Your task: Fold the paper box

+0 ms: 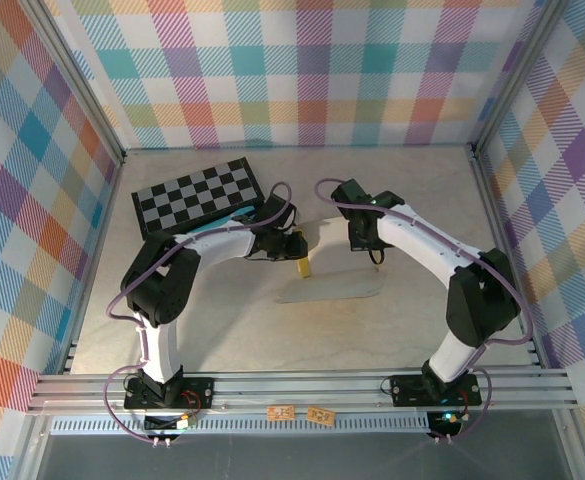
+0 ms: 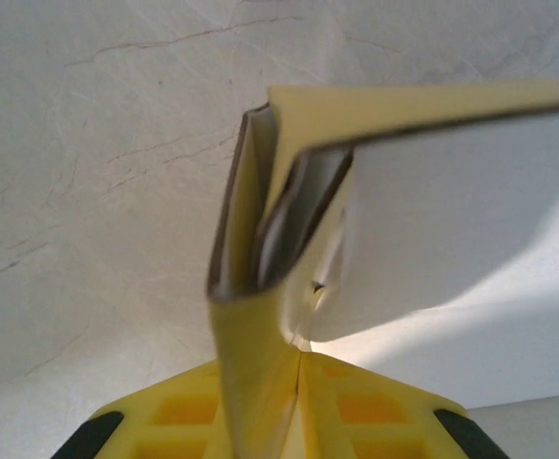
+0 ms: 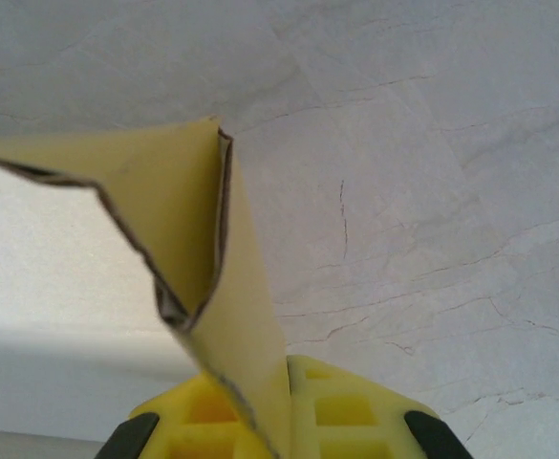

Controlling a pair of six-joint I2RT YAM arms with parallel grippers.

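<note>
Mid-fold, by the look of it. Gripping the plain yellow thin-cardboard paper box [image 1: 337, 285] at two opposite ends, out over the pale marbled table top [image 1: 222, 330]; resting on it or just clear of it, cannot tell. With the left pincer [image 2: 296, 373]: loosening on a doubled-over side strip, taken straight down between the yellow pocketed fingers [image 2: 375, 411], with a small gap at the pads. Just beyond that pincer, a folded wall standing upright, with a broad panel spreading off to the right of it. With the right pincer [image 3: 287, 382]: nipped tight on a creased flap, rising from between its fingers and bending away to the left. Held so, most likely, to keep both end walls upright and the base panel between the two pincers flat and low. Probably a middle stage: walls raised, no closed box shape yet. Farther beyond the left pincer, well apart from the card, a black-and-white checkered board [image 1: 197, 192], playing no part.
</note>
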